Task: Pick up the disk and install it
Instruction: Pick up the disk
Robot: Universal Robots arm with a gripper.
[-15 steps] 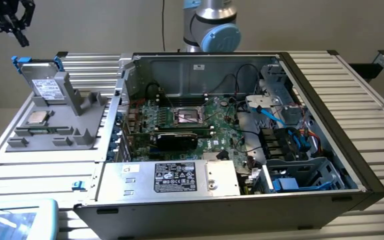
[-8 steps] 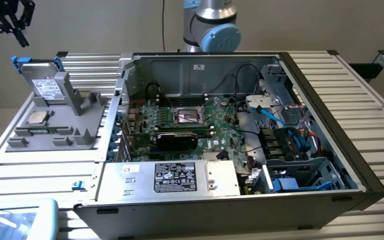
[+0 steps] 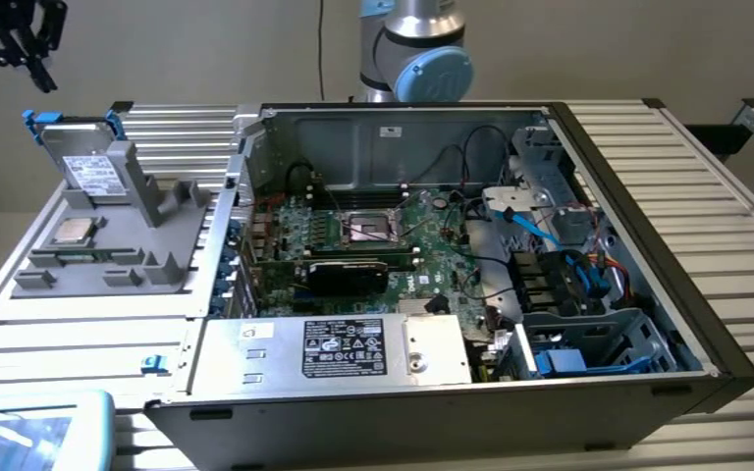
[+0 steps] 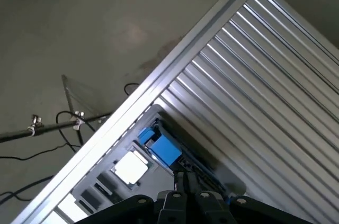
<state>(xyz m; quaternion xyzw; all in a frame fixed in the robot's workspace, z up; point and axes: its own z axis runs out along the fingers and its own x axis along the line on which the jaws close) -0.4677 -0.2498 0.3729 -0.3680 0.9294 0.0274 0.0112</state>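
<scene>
The disk stands upright in a grey fixture at the exterior view's left, its silver face and white label showing and blue carrier tabs at its upper corners. My black gripper hangs well above the disk, apart from it and holding nothing. In the wrist view the gripper has its fingers pressed together, and the disk's blue carrier end lies just beyond the fingertips.
A square silver processor chip rests on the fixture below the disk. The open computer case takes up the middle, with a drive cage and another blue unit at its near right corner. The ribbed aluminium table surrounds it.
</scene>
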